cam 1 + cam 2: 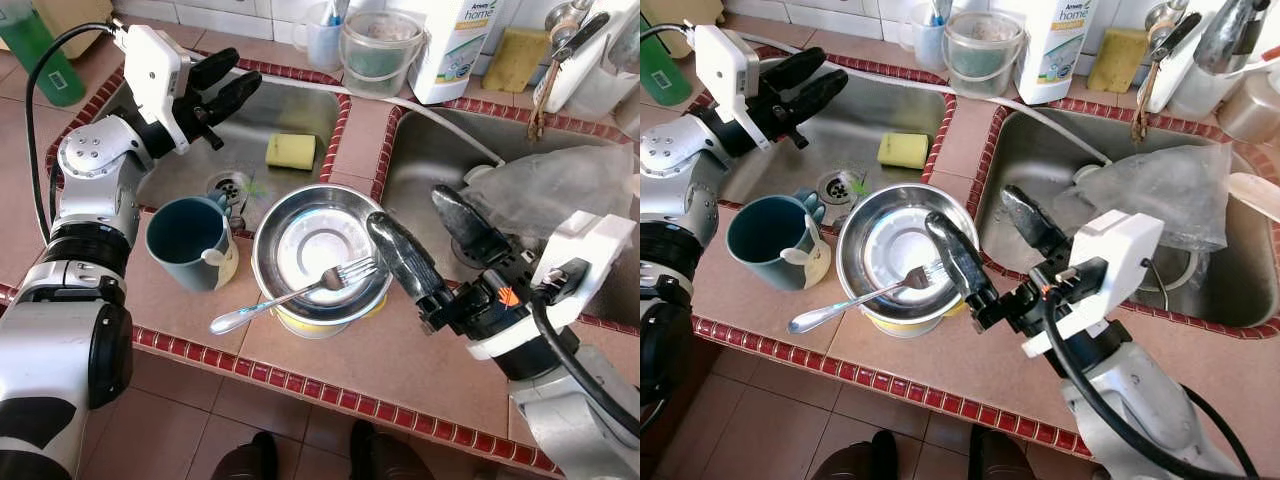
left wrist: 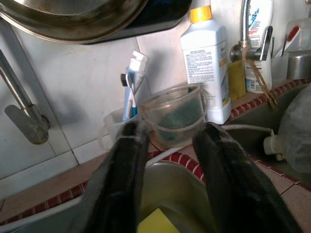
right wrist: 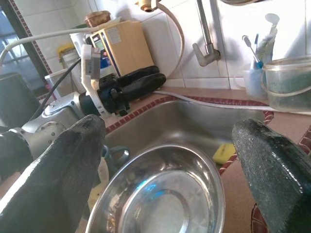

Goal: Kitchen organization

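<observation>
The right gripper [image 1: 440,235] hangs just beside the steel bowl [image 1: 320,250], fingers spread wide: one black finger lies over the bowl's rim by the fork tines, the other reaches over the second sink basin [image 1: 420,170]. The left gripper [image 1: 228,82] hovers above the first sink basin [image 1: 290,110] behind the bowl, its fingers slightly parted and holding nothing. A crumpled clear plastic bag [image 1: 560,185] lies in the second basin, well apart from the bowl. The bowl sits on the tiled counter [image 1: 400,360] over something yellow, between the two basins. A teal mug [image 1: 188,243] stands just beside the bowl, with a cream rabbit figure on its outside. A fork [image 1: 295,295] rests across the bowl, handle jutting past the rim. A yellow sponge [image 1: 290,151] lies in the first basin behind the bowl.
</observation>
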Controlling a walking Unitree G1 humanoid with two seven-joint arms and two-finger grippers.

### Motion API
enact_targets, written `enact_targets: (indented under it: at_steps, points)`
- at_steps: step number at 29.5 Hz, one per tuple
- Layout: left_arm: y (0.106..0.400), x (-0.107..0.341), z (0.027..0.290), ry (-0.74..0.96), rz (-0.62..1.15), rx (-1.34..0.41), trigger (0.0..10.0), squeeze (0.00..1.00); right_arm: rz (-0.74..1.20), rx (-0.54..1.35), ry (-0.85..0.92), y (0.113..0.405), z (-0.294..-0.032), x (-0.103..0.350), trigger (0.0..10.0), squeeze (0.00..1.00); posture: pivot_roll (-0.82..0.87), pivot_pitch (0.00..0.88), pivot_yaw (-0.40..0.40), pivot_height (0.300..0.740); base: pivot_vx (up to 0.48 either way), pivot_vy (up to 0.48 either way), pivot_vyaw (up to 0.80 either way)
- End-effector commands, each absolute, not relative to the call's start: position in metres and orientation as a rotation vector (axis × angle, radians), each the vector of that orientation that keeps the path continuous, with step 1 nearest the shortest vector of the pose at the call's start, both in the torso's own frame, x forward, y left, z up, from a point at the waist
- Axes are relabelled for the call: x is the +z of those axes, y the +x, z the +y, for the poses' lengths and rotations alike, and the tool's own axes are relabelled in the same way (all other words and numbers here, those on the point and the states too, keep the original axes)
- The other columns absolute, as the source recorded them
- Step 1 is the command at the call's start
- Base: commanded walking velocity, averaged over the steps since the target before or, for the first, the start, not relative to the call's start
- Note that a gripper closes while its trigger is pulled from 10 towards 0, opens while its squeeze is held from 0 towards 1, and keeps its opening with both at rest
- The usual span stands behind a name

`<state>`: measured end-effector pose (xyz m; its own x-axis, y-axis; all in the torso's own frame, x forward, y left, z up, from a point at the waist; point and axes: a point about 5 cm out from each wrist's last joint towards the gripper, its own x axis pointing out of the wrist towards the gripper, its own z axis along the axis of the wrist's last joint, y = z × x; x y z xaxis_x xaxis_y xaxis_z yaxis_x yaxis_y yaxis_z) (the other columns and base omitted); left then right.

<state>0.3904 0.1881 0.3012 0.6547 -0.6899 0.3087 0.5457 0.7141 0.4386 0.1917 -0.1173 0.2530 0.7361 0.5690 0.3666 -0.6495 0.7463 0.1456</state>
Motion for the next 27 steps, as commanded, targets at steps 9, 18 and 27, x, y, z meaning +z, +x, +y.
enact_targets:
  at_steps: [9, 18, 27]
  points:
    - [0.388, 0.314, 0.203, 0.370, -0.496, -0.652, 10.0, 1.00, -0.305, 0.690, 0.277, 0.196, -0.116, 0.251, 10.0, 0.00, -0.12, 0.260, 0.006, 0.740, 0.000, 0.000, 0.00]
    - [0.378, 0.306, 0.226, 0.286, -0.524, -0.531, 10.0, 0.61, -0.372, 0.619, 0.254, 0.216, -0.120, 0.253, 10.0, 0.00, -0.09, 0.221, 0.019, 0.740, 0.000, 0.000, 0.00]
    - [0.356, 0.300, 0.228, 0.229, -0.600, -0.342, 10.0, 0.00, -0.448, 0.493, 0.168, 0.240, -0.123, 0.255, 10.0, 0.00, -0.06, 0.176, 0.033, 0.740, 0.000, 0.000, 0.00]
